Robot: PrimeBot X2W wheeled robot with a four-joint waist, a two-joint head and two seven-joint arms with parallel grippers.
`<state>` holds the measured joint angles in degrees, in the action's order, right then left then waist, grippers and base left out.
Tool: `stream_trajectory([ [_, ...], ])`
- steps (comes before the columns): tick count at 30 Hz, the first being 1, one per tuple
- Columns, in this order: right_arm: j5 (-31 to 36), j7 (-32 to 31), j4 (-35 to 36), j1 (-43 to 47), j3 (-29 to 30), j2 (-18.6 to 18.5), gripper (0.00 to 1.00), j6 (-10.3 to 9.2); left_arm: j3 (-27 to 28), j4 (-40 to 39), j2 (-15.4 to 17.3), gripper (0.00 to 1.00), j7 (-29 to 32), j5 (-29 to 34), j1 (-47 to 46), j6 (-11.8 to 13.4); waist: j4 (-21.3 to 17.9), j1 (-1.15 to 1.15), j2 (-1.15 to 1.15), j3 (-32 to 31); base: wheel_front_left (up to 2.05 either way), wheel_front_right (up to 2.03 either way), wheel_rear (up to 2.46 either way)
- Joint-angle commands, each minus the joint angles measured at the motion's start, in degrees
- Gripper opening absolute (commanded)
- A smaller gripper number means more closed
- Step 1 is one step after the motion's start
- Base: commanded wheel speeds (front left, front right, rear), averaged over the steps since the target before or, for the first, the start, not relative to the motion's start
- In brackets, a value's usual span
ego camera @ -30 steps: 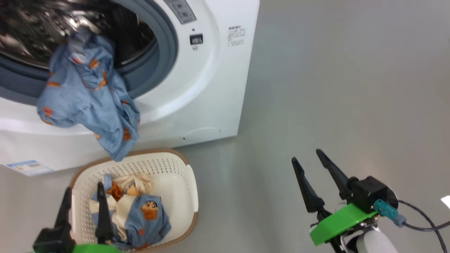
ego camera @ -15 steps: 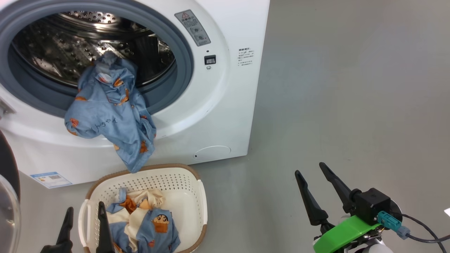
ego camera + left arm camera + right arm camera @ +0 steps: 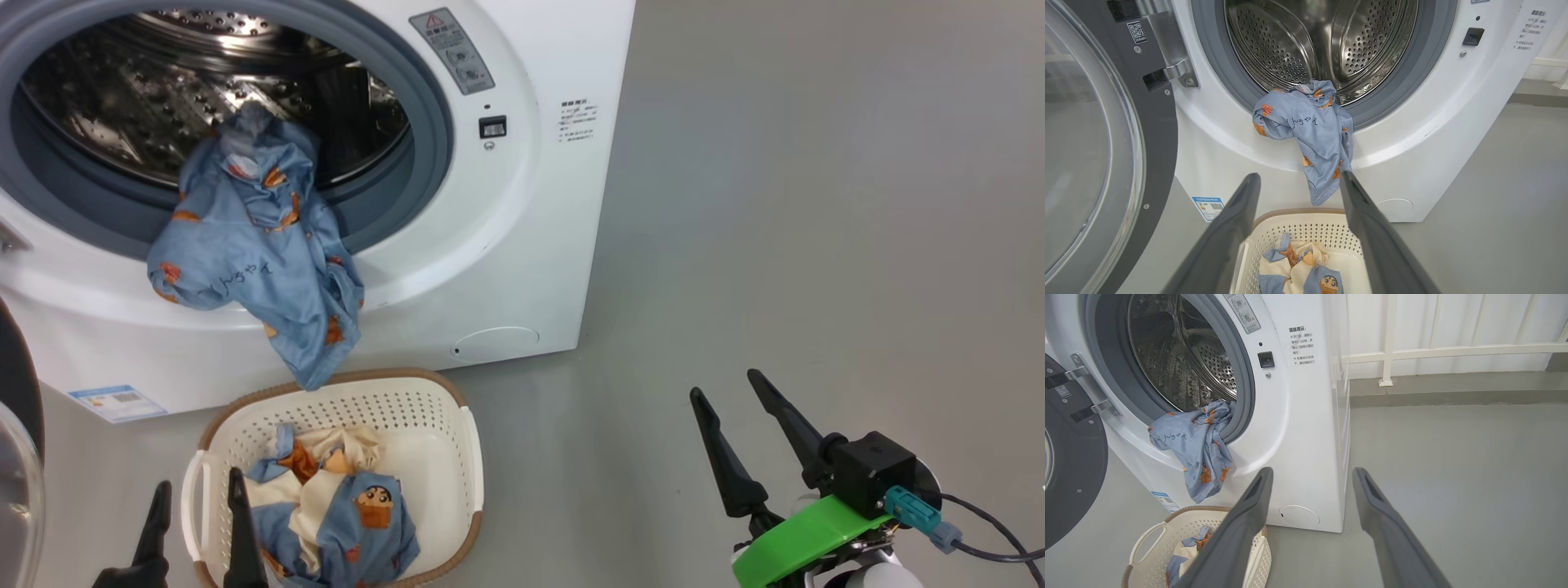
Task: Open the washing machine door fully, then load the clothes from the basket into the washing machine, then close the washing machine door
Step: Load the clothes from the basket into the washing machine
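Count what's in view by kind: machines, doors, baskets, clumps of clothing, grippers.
Washing machine: 1
Washing machine door: 1, swung open
Basket: 1
Clothing clumps: 2, draped clump hanging over the drum lip, basket clump
Grippers: 2, left gripper, right gripper, both open
Total: 7

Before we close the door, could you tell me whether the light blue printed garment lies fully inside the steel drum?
No, the light blue printed garment drapes over the grey-blue rubber gasket, hanging outside.
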<state>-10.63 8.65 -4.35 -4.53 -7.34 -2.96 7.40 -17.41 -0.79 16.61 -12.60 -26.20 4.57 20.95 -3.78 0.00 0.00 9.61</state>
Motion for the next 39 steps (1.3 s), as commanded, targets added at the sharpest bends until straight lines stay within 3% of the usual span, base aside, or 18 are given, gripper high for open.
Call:
stream_trajectory([
  [1,0.6,0.2,1.7,-0.5,-1.1,0.1,1.00,0.09,2.1,-0.9,1.0,1.00,-0.1,-0.2,-2.4,0.3,0.3,0.00,0.00,0.5,0.00,0.00,0.00],
  [13,1.1,0.3,3.3,-2.6,-1.4,0.1,1.00,0.09,0.8,4.7,0.7,1.00,2.1,-2.4,-9.6,-3.7,0.8,0.00,0.00,5.6,0.00,0.00,0.00],
  [29,-0.3,2.9,3.3,-10.4,-2.4,0.1,1.00,0.09,0.2,27.6,0.5,1.00,9.1,-7.0,-38.1,-14.6,-2.6,0.00,0.00,19.3,0.00,0.00,0.00],
  [39,-2.3,5.2,0.6,-12.9,-3.3,0.1,1.00,0.09,1.4,36.1,3.1,1.00,13.5,-8.0,-50.9,-16.5,-5.0,0.00,0.00,22.8,0.00,0.00,0.00],
])
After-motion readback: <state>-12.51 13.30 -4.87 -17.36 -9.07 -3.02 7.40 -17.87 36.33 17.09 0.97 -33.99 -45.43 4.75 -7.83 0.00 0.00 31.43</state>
